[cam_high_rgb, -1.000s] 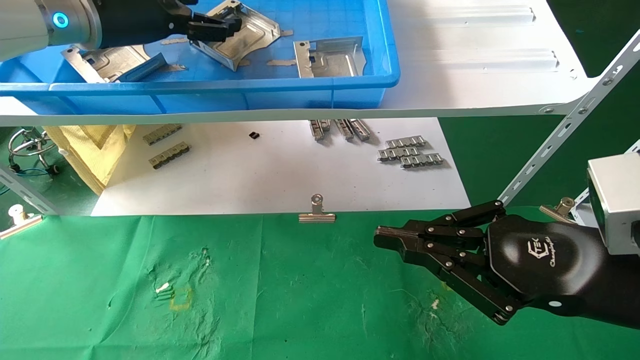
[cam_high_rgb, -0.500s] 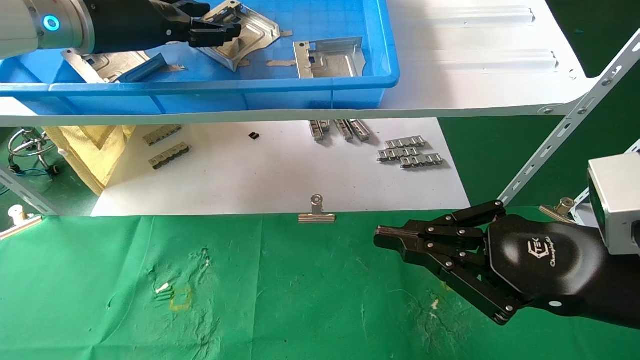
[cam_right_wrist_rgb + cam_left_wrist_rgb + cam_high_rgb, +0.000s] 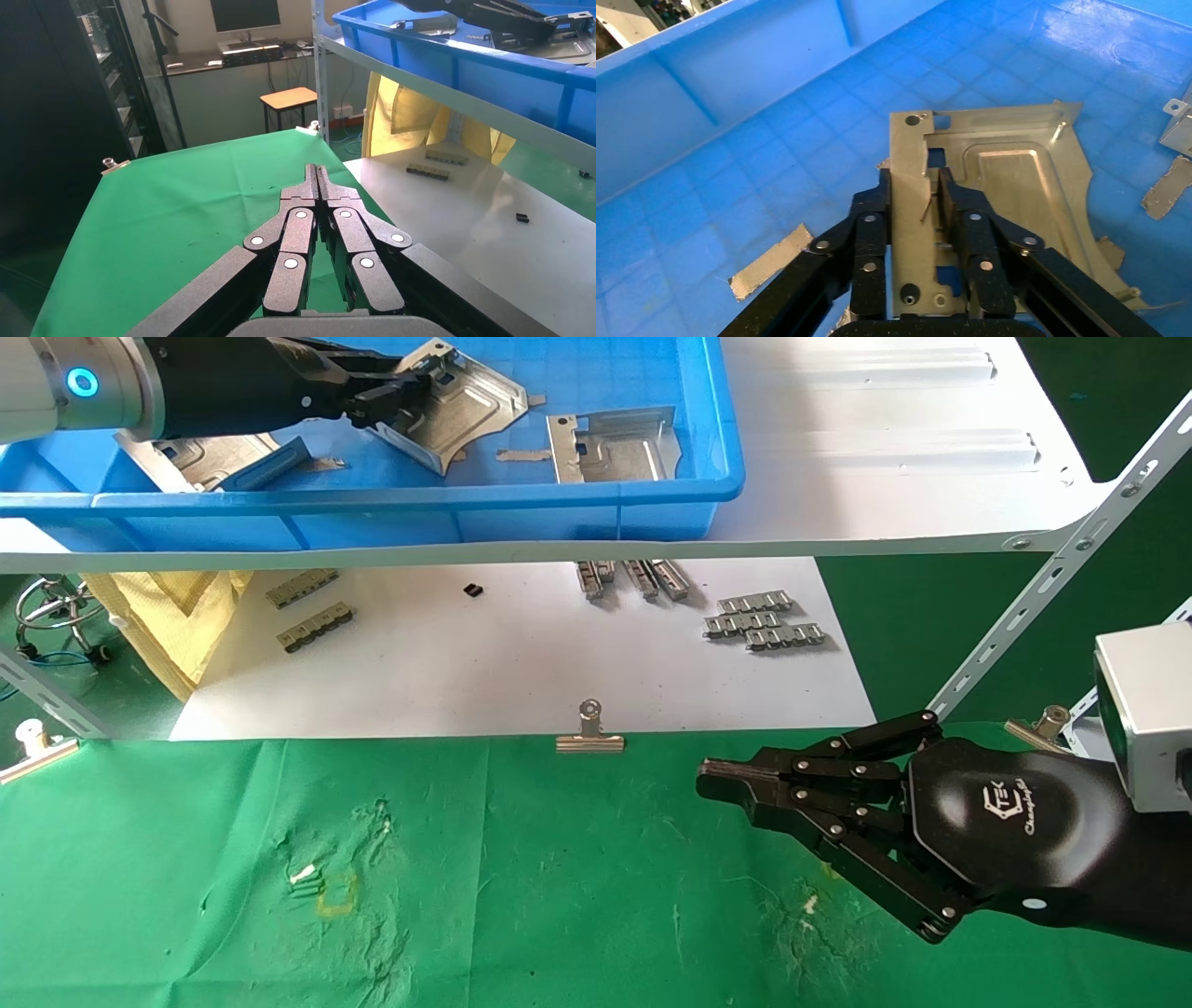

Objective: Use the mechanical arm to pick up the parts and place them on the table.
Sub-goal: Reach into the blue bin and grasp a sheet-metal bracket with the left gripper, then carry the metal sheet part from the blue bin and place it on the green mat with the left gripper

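We noted the green surface (image 3: 577, 896) bare under the parked right hand (image 3: 717, 782), whose fingers were pressed together on nothing. On the white shelf (image 3: 885, 477) sat a blue bin (image 3: 559, 514) holding three silver parts: one at its left (image 3: 200, 453), one at its right (image 3: 619, 449), one between. The left hand (image 3: 402, 395) reached into the bin, its fingers (image 3: 871, 232) closing on the bent edge of the middle part (image 3: 1011, 189), still resting on the bin floor.
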{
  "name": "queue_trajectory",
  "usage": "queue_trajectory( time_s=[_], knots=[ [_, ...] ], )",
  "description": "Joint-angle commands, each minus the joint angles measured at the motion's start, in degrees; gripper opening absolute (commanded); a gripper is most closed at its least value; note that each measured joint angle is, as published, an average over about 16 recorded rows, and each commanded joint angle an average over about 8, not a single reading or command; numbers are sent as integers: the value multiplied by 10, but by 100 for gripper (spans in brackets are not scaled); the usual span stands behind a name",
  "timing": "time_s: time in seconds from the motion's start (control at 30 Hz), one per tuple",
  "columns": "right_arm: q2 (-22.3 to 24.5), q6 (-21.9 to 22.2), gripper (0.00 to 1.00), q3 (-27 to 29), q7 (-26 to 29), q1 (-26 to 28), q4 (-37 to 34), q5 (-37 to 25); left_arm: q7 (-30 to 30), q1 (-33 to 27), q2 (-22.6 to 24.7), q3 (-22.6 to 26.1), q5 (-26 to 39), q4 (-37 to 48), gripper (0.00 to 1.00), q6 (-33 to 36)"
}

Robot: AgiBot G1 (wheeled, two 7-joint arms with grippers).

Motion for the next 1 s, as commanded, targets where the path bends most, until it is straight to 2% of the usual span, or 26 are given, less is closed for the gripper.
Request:
queue_trajectory(
  time_s=[0.03,0.37,0.4,0.6,0.67,0.83,1.0],
  knots=[
    [0,0,0,0,0,0,0,0,1,0,0,0,1,1,0,0],
    [0,0,1,0,0,0,0,0,32,-10,-32,-29,-43,-22,0,60],
    [0,0,5,0,0,0,0,0,38,-10,-37,-34,-50,-25,0,74],
    [0,0,80,0,0,0,0,0,86,-1,-77,-59,-89,-47,0,195],
    [0,0,99,0,0,0,0,0,106,6,-91,-65,-100,-55,0,248],
    [0,0,100,0,0,0,0,0,156,30,-124,-74,-125,-79,0,345],
    [0,0,100,0,0,0,0,0,190,88,-168,-66,-168,-161,0,369]
  ],
)
